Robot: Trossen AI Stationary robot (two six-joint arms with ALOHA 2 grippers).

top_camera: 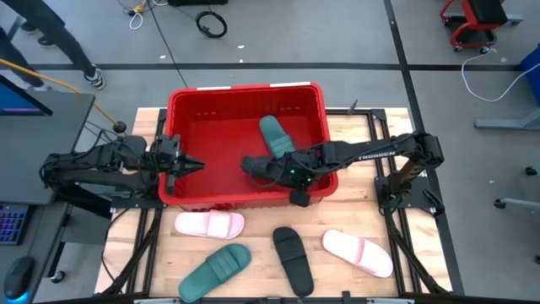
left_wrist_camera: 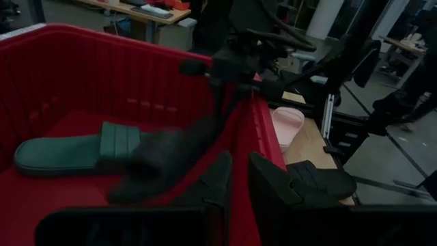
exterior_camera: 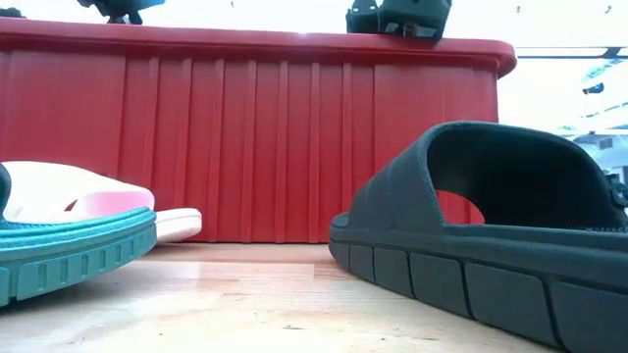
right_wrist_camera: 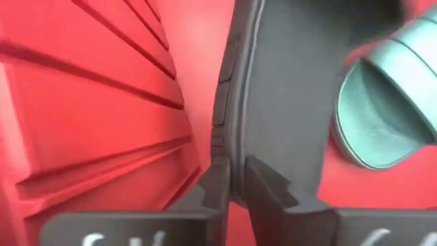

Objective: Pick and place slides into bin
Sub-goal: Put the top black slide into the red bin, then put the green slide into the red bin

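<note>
Right gripper [top_camera: 296, 182] reaches in over the right wall of the bin [top_camera: 181, 101], fingers pinched on the edge of a black slide [top_camera: 253, 162]; in its wrist view the sole edge sits between the two dark fingers, so the grip looks thin and edge-on; held low inside the bin, probably so the slide drops a short way rather than bouncing out.

A dark green slide [top_camera: 274, 135] already lies on the bin floor, toe toward the near wall, just beside the held black one; they may touch, cannot tell.

Left gripper [top_camera: 187, 165] hovers at the bin's left wall, pointing inward, fingers a narrow gap apart and holding nothing; it looks parked, clear of the right arm's path.

On the wooden table [top_camera: 354, 127], in front of the bin: pink slide [top_camera: 209, 225] nearest the bin's near wall; green slide [top_camera: 216, 269] at the front edge; black slide [top_camera: 293, 259] between them and a second pink slide [top_camera: 358, 252] to the right; all apart from one another, straps up.

Materials: slides are soft moulded foam, matte, thick ribbed soles, one broad arched strap, likely to flex under a pinch; bin is hard glossy red plastic, vertically ribbed walls, thick rolled rim; table pale planks on a black frame.

Judgement: two of six in or entering; four left.
</note>
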